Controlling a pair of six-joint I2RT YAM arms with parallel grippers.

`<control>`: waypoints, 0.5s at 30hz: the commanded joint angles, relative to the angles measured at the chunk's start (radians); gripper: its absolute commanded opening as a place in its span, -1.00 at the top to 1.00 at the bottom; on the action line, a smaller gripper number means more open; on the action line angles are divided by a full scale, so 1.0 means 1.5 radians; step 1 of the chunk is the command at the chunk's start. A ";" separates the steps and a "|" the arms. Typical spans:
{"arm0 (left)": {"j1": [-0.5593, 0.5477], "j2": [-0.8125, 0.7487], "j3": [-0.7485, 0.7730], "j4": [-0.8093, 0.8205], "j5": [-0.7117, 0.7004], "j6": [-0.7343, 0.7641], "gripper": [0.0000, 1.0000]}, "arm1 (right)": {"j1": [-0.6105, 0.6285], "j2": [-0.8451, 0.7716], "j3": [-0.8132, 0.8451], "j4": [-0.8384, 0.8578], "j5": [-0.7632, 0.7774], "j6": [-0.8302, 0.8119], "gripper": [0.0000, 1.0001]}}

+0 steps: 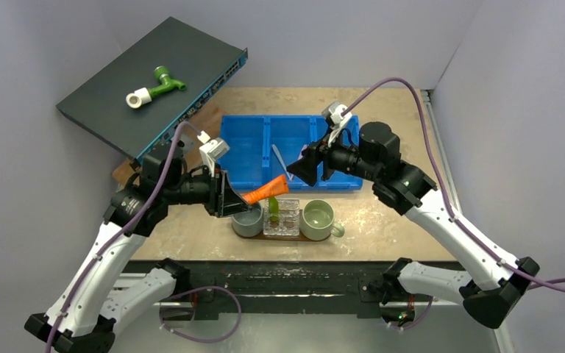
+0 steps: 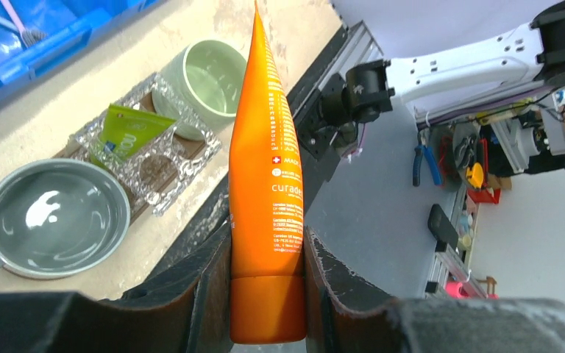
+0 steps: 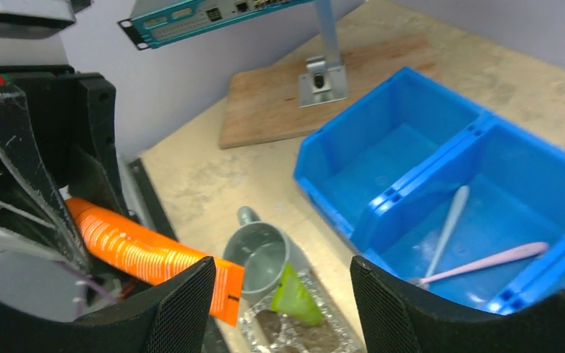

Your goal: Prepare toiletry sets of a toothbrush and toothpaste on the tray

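Observation:
My left gripper [image 2: 267, 254] is shut on the cap end of the orange tube [image 2: 265, 162], held out level above the grey mug [image 1: 248, 220]. The lime-green tube [image 1: 273, 213] stands in a clear glass holder [image 1: 282, 219] between the grey mug and a green mug [image 1: 318, 219]; all three rest on the dark-brown tray [image 1: 301, 237]. My right gripper [image 3: 279, 294] is open and empty, just past the orange tube's [image 3: 140, 250] flat end. A pale toothbrush [image 3: 449, 228] and a pink toothbrush [image 3: 496, 256] lie in the blue bin [image 3: 382, 198].
The blue bin [image 1: 250, 151] sits behind the tray. At back left a dark network switch [image 1: 191, 59] is tilted on a stand over a wooden board [image 3: 301, 110], with a green-and-white pipe fitting [image 1: 154, 87] on top. Walls close in on both sides.

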 commanded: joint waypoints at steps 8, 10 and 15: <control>0.010 -0.030 -0.008 0.127 0.044 -0.066 1.00 | -0.059 -0.026 -0.133 0.289 -0.306 0.258 -0.38; 0.010 -0.034 -0.012 0.140 0.052 -0.074 1.00 | -0.060 -0.026 -0.145 0.321 -0.329 0.280 -0.37; 0.010 -0.041 -0.019 0.182 0.081 -0.099 1.00 | -0.060 -0.028 -0.166 0.385 -0.373 0.326 -0.35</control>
